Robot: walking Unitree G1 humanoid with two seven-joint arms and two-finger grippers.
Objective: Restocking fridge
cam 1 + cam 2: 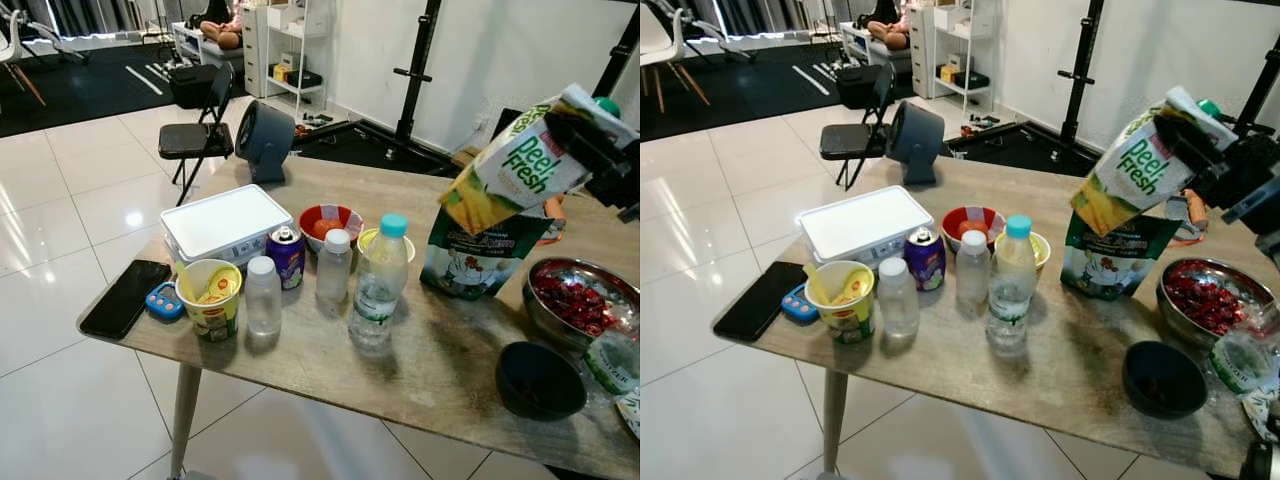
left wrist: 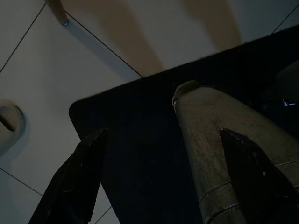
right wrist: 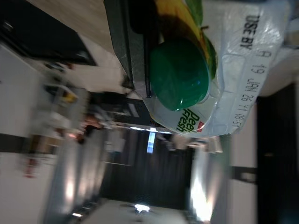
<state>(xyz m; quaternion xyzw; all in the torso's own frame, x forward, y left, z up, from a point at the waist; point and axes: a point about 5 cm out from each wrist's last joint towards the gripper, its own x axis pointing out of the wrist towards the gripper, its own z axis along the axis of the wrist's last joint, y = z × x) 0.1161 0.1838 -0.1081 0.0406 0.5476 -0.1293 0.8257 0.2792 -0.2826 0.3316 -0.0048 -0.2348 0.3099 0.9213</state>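
Your right gripper [image 1: 585, 135] had its two black fingers clamped on the top of a white, green and yellow "Peel Fresh" juice carton [image 1: 515, 170], which hung tilted in the air above the far right part of the grey wooden table [image 1: 420, 370]; the right wrist view showed the carton's round green cap [image 3: 180, 74] beside one finger. Your left gripper [image 2: 163, 182] hung idle low beside a table leg, its fingers spread apart mostly over a black floor mat.

Directly below the carton a dark green and white standing pouch [image 1: 478, 255] stood on the table. Near the right edge sat a steel bowl of dark red fruit [image 1: 580, 300], and closer to the front edge a dark round bowl [image 1: 540, 380].

Towards the left end you had a white lidded rectangular box [image 1: 225, 222], a purple drink can [image 1: 287, 255] just beside it, a red-rimmed bowl [image 1: 330, 225], two small clear bottles with white caps [image 1: 263, 295] [image 1: 333, 265], a taller clear water bottle with a light blue cap [image 1: 380, 280], and a yellow instant-noodle cup [image 1: 210, 298]. A black phone [image 1: 125, 297] lay at the left front corner, with a small blue remote [image 1: 165, 302] next to it.
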